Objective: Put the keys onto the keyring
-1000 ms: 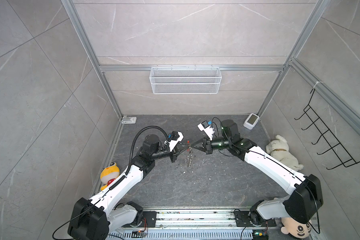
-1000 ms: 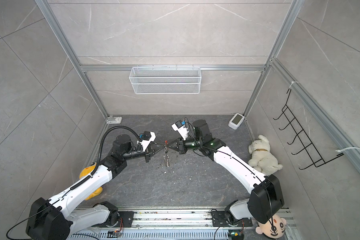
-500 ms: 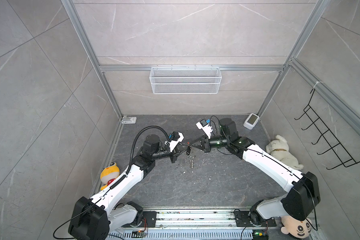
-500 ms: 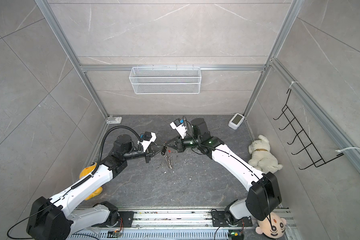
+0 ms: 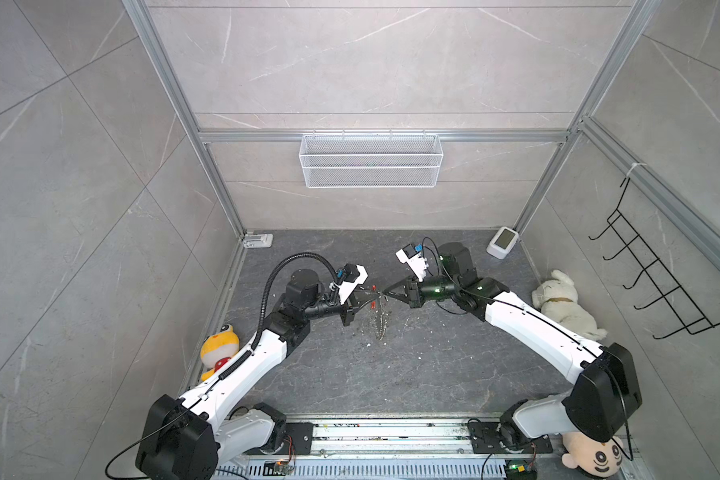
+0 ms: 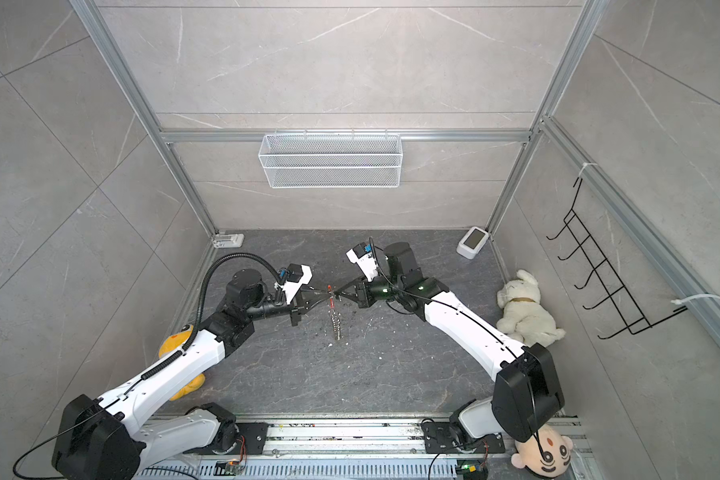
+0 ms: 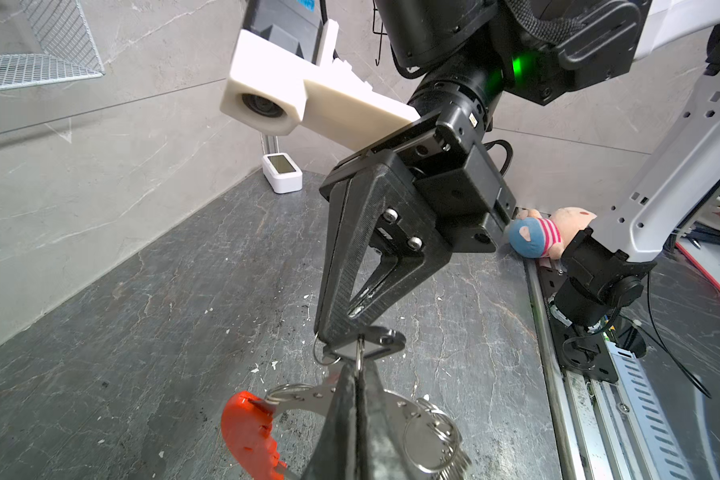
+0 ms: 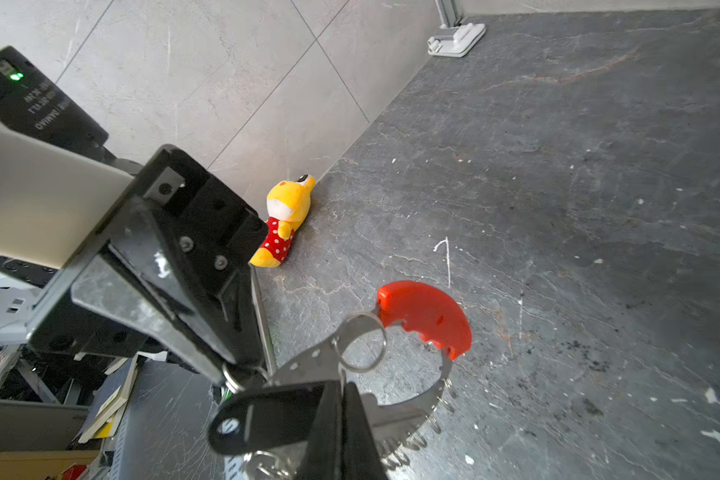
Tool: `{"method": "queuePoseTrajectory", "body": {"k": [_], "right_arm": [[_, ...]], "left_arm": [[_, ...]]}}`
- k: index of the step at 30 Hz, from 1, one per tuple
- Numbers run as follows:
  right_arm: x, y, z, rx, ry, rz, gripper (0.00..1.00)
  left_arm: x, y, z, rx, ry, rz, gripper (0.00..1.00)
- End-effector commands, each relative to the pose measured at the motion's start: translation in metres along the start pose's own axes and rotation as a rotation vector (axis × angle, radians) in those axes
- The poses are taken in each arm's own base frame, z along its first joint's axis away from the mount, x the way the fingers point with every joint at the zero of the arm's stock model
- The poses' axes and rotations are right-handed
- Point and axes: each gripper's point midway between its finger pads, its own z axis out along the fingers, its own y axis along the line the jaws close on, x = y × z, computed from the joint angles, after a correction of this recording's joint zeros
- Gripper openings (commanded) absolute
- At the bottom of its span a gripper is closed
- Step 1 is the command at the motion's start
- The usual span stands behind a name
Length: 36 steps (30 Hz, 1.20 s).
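The left claw (image 7: pixel 357 380) was pressed shut on the keyring (image 8: pixel 306 362), its fingers pinching the flat silver band partway round the loop. On one side of that grip the band ran into the red bar (image 8: pixel 425 318). On the other side a bunch of small silver rings (image 7: pixel 431 436) hung from it.

In both top views the strung pieces dangled straight down below the claw tips toward the floor (image 5: pixel 350 374). Whether the lowest of them touched it could not be told.

The right claw (image 7: pixel 344 338) was closed too, gripping the key (image 8: pixel 269 415) by its black body. The key stuck out sideways from between that claw's fingers, with its rounded end clear of them.

The two claws met tip to tip in mid-air, reaching in from opposite sides. The key sat just beside the band, close to where the left claw pinched it. Whether the key touched the band, or was threaded on it, was not clear from any view.
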Motion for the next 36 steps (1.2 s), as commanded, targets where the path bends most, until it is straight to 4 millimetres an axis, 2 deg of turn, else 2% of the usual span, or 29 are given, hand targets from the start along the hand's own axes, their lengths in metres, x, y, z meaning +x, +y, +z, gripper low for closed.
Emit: {"method": "queuePoseTrajectory", "body": {"k": [1, 3, 6, 9, 12, 28, 36], "right_arm": [[-0.014, 0.002, -0.023, 0.058, -0.088, -0.045, 0.00], [-0.019, 0.004, -0.034, 0.068, -0.127, -0.076, 0.00], [-0.017, 0.020, -0.044, 0.029, -0.134, -0.125, 0.00], [-0.009, 0.038, -0.041, -0.080, -0.076, -0.113, 0.00], [-0.001, 0.047, -0.034, -0.128, -0.023, -0.112, 0.00], [-0.007, 0.045, -0.014, -0.140, -0.003, -0.117, 0.00], [-0.012, 0.044, -0.011, -0.135, -0.011, -0.119, 0.00]], "left_arm": [[-0.026, -0.002, -0.006, -0.015, -0.068, 0.103, 0.00], [-0.025, 0.000, -0.007, -0.031, -0.058, 0.110, 0.00], [-0.028, 0.000, -0.008, -0.039, -0.056, 0.119, 0.00], [-0.031, -0.001, -0.006, -0.019, -0.064, 0.108, 0.00], [-0.031, 0.000, -0.003, -0.002, -0.070, 0.088, 0.00], [-0.033, -0.005, 0.007, 0.037, -0.073, 0.079, 0.00], [-0.033, -0.008, 0.008, 0.049, -0.074, 0.079, 0.00]]}}
